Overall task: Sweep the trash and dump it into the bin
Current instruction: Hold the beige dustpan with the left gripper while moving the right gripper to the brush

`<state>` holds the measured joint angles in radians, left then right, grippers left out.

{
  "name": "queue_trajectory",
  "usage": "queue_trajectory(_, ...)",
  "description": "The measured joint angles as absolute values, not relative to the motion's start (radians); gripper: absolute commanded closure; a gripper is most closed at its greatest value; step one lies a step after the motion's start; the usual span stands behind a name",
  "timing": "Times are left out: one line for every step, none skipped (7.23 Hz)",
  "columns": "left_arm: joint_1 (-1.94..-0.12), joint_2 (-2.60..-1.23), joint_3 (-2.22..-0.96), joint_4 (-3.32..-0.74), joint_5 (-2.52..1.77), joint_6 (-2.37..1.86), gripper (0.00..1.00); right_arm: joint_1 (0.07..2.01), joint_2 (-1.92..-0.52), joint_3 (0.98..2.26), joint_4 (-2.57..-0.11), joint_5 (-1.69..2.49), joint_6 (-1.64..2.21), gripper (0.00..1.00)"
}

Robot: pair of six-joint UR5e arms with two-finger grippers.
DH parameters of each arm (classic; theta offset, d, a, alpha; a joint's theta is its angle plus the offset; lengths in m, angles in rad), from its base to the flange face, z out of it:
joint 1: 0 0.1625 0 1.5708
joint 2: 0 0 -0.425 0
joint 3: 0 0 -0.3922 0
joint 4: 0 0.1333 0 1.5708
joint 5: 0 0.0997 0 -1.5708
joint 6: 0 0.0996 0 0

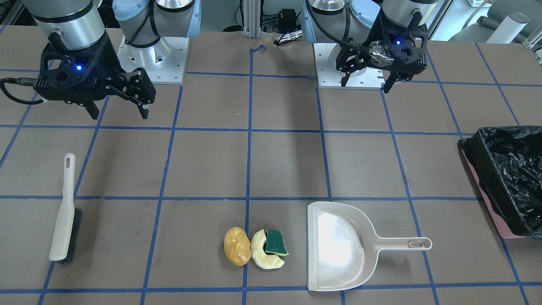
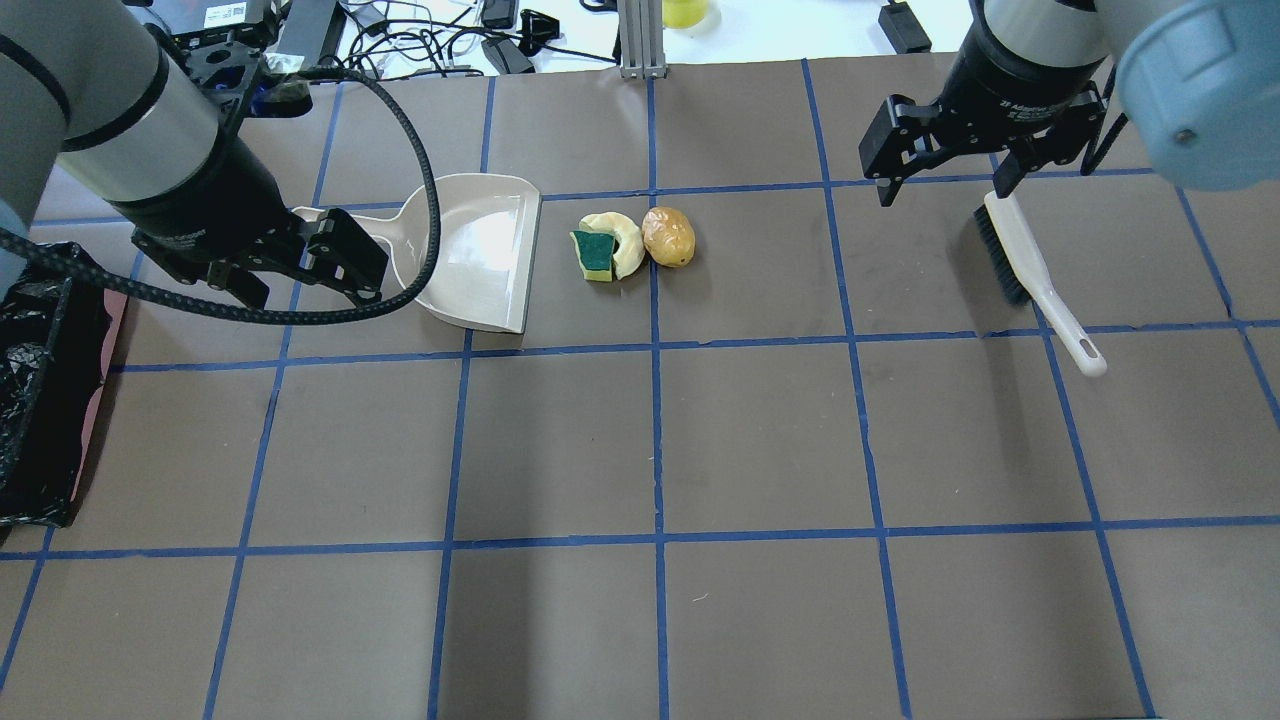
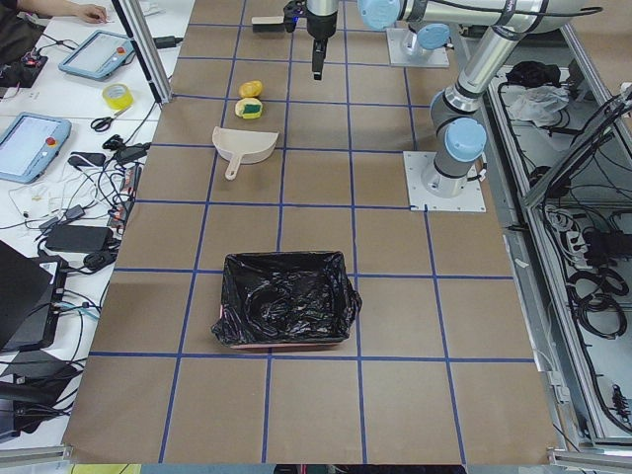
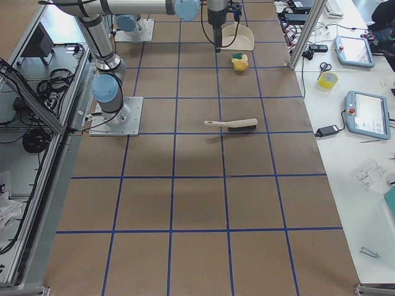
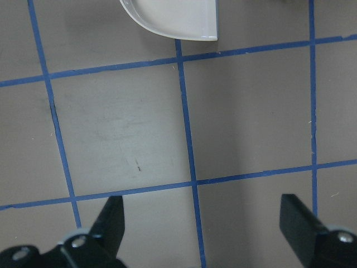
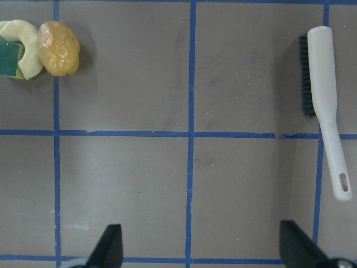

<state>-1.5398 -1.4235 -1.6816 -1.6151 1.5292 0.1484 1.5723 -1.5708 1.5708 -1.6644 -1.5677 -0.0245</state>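
Observation:
The trash lies together on the table: a yellow-orange lump (image 1: 237, 246), a cream crescent (image 1: 259, 256) and a green-and-yellow sponge piece (image 1: 276, 242). It also shows in the right wrist view, with the lump (image 6: 58, 47) at the top left. The beige dustpan (image 1: 338, 245) lies flat beside it, its open side towards the trash. The black-lined pink bin (image 1: 508, 178) stands at the table's end on my left. My left gripper (image 2: 305, 285) is open and empty above bare table. My right gripper (image 2: 942, 192) is open and empty above bare table.
The brush (image 1: 63, 212) lies on its side with its bristles towards the trash. Blue tape lines grid the brown table. A corner of the dustpan (image 5: 173, 17) shows in the left wrist view. Cables and tablets lie beyond the table's far edge.

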Motion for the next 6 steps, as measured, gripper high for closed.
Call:
queue_trajectory(-1.540,-1.424,-1.683,-1.618,1.527,0.149,0.00,1.572,-1.571,1.571,-1.664,-1.568,-0.025,0.00)
queue_trajectory(-1.539,-1.423,-1.683,-1.614,1.527,0.150,0.00,1.572,-1.571,1.571,-1.664,-1.568,-0.025,0.00)
queue_trajectory(-1.539,-1.420,-1.685,-1.612,1.528,0.150,0.00,1.572,-1.571,1.571,-1.665,-1.568,-0.025,0.00)
queue_trajectory(-1.539,-1.417,-1.686,-1.612,1.529,0.150,0.00,1.570,-1.570,1.570,-1.668,-1.569,-0.025,0.00)
queue_trajectory(-1.539,-1.415,-1.687,-1.612,1.531,0.150,0.00,1.567,-1.569,1.568,-1.670,-1.571,-0.024,0.00)
queue_trajectory(-1.539,-1.410,-1.689,-1.614,1.535,0.150,0.00,1.564,-1.568,1.565,-1.668,-1.573,-0.023,0.00)
